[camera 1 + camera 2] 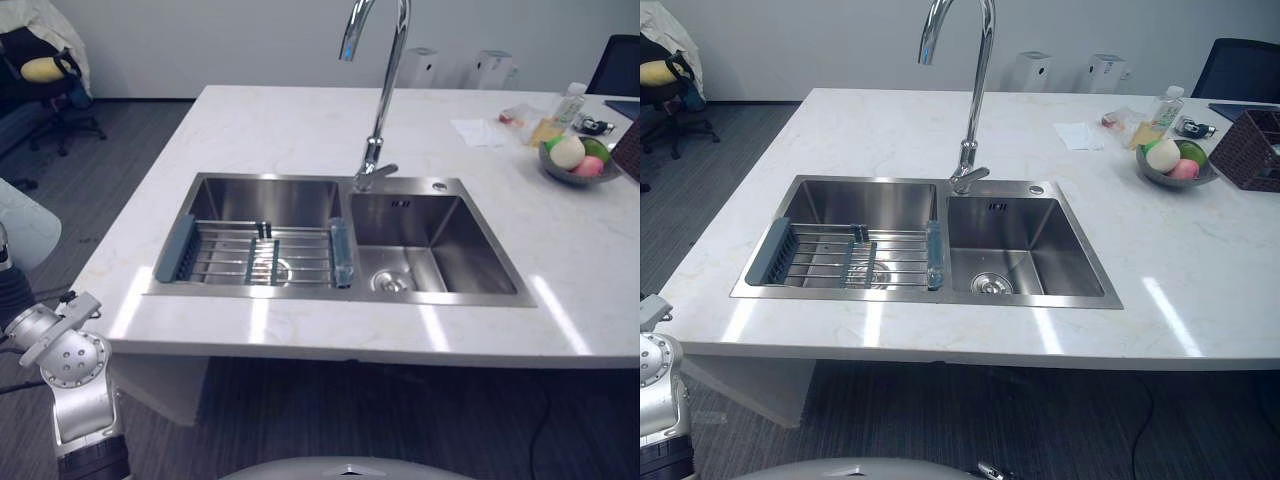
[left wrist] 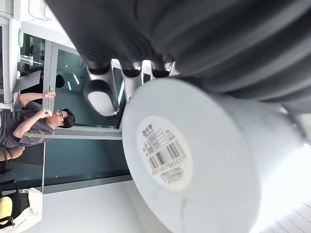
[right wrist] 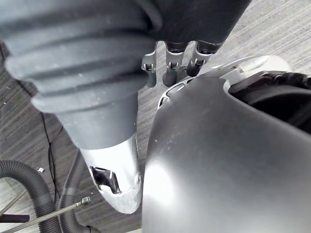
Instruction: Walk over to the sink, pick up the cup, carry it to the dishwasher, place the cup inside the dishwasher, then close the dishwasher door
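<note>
Both eye views look down on the same sink (image 1: pixel 455 245), slightly offset; wrist views sit very close.

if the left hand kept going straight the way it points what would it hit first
Nothing close: the left hand is curled round the white cup, and past it the line runs to a glass wall with a person by it, seemingly far off.

Just past the fingers (image 2: pixel 99 92) of the left hand (image 2: pixel 132 80), the cup (image 2: pixel 194 160) shows base-on. Its mouth is hidden under the dark cover and its wall runs off the edge. The other fingers vanish behind that wall, so they probably wrap it. Far from the fingers, on the surface (image 1: pixel 940 130), a woven basket (image 1: pixel 1252 150) is cut off.
</note>
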### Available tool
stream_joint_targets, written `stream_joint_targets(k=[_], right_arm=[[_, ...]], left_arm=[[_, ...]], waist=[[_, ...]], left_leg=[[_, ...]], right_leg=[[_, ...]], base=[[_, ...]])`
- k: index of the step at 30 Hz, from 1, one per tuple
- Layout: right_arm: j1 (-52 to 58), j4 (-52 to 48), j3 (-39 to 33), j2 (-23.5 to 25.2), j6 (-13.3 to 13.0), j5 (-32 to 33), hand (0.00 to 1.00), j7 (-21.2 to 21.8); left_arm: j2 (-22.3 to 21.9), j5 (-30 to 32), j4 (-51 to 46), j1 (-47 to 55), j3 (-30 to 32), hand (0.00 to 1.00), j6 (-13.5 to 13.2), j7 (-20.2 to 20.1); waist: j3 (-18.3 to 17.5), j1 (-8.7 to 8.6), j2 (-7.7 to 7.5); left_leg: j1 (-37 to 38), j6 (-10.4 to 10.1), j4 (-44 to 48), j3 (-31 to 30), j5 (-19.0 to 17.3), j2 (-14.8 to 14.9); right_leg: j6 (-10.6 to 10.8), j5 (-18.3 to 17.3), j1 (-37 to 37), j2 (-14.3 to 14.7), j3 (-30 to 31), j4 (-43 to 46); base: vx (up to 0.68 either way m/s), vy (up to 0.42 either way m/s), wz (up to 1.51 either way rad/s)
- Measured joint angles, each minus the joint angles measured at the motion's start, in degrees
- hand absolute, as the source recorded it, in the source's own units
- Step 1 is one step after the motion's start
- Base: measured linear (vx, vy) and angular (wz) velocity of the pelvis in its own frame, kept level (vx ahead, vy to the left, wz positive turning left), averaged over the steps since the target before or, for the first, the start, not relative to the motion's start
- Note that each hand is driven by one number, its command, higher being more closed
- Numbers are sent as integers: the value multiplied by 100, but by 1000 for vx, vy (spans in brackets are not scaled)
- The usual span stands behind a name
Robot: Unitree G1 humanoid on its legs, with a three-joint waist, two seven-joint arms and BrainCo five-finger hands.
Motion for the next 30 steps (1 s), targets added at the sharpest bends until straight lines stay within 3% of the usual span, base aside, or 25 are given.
stream_joint_targets(k=[4, 10, 15, 17, 20, 22, 23, 24, 25, 26, 27, 28, 30], right_arm=[[97, -151, -1, 14, -38, 111, 0, -7], [289, -249, -2, 75, -240, 840, 0, -307], [331, -248, 0, 152, -358, 1004, 0, -559], [346, -218, 10, 176, -331, 993, 0, -676], [339, -99, 13, 147, -244, 978, 0, -738], [258, -104, -4, 72, -210, 989, 0, -848], [209, -103, -54, 109, -207, 1017, 0, -922], [173, -110, -216, 121, -220, 1145, 0, -1006], [149, -178, -240, 101, -261, 1191, 0, -1008], [132, -397, -254, 57, -304, 1226, 0, -1011], [153, -629, -270, 60, -330, 1239, 0, -1017], [149, -682, -313, 83, -347, 1275, 0, -1026], [180, -818, -463, 233, -358, 1453, 0, -1136]], left_arm=[[-312, -27, -200, 0, -165, 100, -72, -11], [-788, -383, -395, -2, -1497, 100, -377, -425], [-913, -551, -395, -1, -2069, 100, -414, -738], [-881, -563, -394, 4, -2057, 100, -410, -743], [-802, -566, -409, 98, -2023, 100, -408, -711], [-789, -604, -428, 239, -1980, 100, -396, -733], [-825, -706, -444, 230, -1993, 100, -397, -825], [-833, -829, -640, 273, -2005, 100, -405, -892], [-833, -854, -722, 309, -1994, 100, -451, -894], [-833, -857, -792, 371, -2041, 100, -561, -950], [-835, -853, -803, 370, -2216, 100, -581, -1081], [-829, -855, -795, 334, -2347, 100, -580, -1168], [-786, -923, -839, 340, -2646, 100, -630, -1468]], waist=[[-33, -65, 2], [-60, -233, 35], [-73, -211, 107], [-55, -87, 39], [-26, 130, 16], [67, 156, 7], [179, 126, -63], [217, 173, -149], [218, 178, -151], [208, 145, -84], [181, 8, 10], [188, -71, 37], [178, -217, 21]], left_leg=[[-93, -28, 78, 74, -81, 34], [-348, -38, 102, -357, -49, 41], [-580, 11, 130, -921, 78, 24], [-700, 42, 180, -1325, 274, -71], [-954, 131, 294, -1441, 515, -190], [-1235, 822, 343, -521, 1028, -341], [-1188, 1446, 126, -31, 1206, -431], [-1293, 1589, 1258, 1290, 230, -317], [-1266, 1655, 1767, 1751, -101, -188], [-1078, 1631, 2501, 2516, -551, 126], [-901, 1496, 2634, 3000, -611, 306], [-947, 1439, 2555, 3119, -569, 254], [-897, 1294, 1741, 3255, -503, -146]], right_leg=[[-16, 4, -111, 38, 111, -39], [39, -103, -20, 43, -370, -63], [6, -641, 59, 40, -669, 450], [2, -948, 244, -41, -925, 723], [-50, -1204, 383, -76, -1171, 880], [-190, -1251, 460, -136, -1722, 1123], [-296, -1235, 453, -276, -1977, 1286], [-342, -1333, 544, -383, -2345, 1323], [-320, -1357, 609, -384, -2550, 1328], [-307, -1367, 738, -363, -2872, 1337], [-308, -1368, 869, -335, -3330, 1459], [-310, -1369, 925, -328, -3571, 1545], [-314, -1367, 1119, -400, -4447, 1572]], base=[[-8, -2, -13], [41, -13, 37], [79, -35, 83], [78, -52, 150], [-20, -58, 142], [-77, -40, 168], [-143, 72, 181], [-69, 83, 159], [18, 71, 131], [117, 55, 127], [91, 53, 149], [-5, 139, 224], [-90, 185, 230]])
